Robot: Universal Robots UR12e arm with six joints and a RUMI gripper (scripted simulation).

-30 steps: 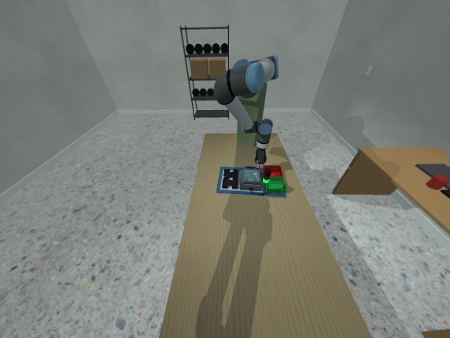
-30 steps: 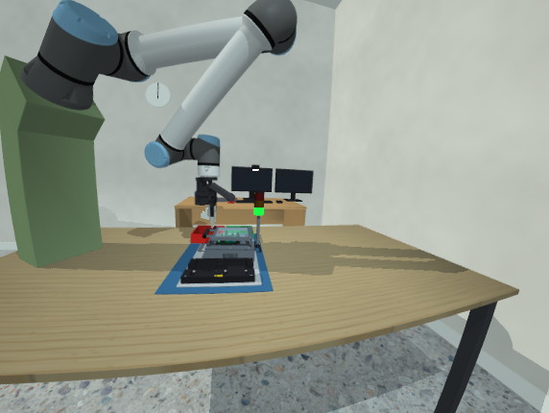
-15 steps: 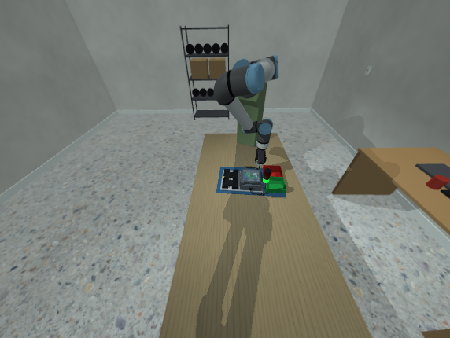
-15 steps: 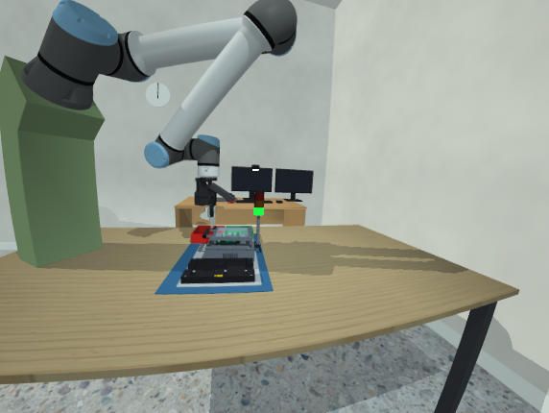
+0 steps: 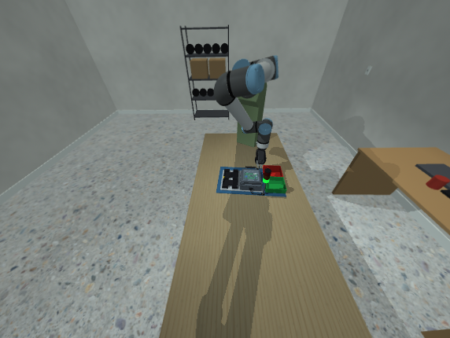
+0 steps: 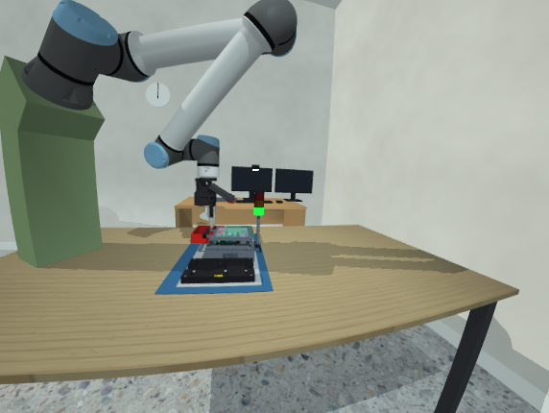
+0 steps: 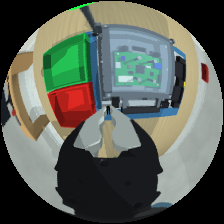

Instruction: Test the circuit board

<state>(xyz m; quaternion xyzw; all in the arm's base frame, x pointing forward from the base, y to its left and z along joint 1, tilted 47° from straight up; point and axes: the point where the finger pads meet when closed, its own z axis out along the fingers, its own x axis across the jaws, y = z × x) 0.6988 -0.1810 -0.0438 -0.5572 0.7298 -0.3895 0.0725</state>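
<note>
- The circuit board (image 5: 251, 175) (image 6: 232, 233) (image 7: 136, 69) is seen in the tester (image 5: 252, 185) (image 6: 230, 253) (image 7: 106, 60), lying flat under the clear lid (image 7: 145, 40), with its component side turned up.
- Its long axis is directed between the bin side and the side of the black tray (image 5: 230, 179) (image 6: 218, 271) (image 7: 178, 87); where its white connector points cannot be told with certainty.
- No brand or label can be read; on the tray a small yellow mark is seen, too small to be read.
- The lid is lowered over the board; whether it is latched cannot be told.
- By the gripper (image 5: 259, 167) (image 6: 212, 226) (image 7: 108, 116), nothing is held; its jaws are fully closed, and the tips are placed near the front edge of the tester in the wrist view.
- The signal light (image 5: 266, 181) (image 6: 259, 211) is lit green.
- Beside the tester, the green bin (image 5: 276, 185) (image 7: 66, 60) and the red bin (image 5: 275, 171) (image 6: 198, 235) (image 7: 74, 105) are placed next to each other.

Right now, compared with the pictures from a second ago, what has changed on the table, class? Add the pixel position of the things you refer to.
Nothing visibly changed. The gripper (image 5: 259, 167) (image 6: 211, 227) (image 7: 108, 106) is over the same side of the tester (image 5: 250, 185) (image 6: 230, 252) (image 7: 106, 65), with nothing taken or let go. The signal light (image 5: 266, 181) (image 6: 259, 211) stayed green, and both bins stayed put.
</note>
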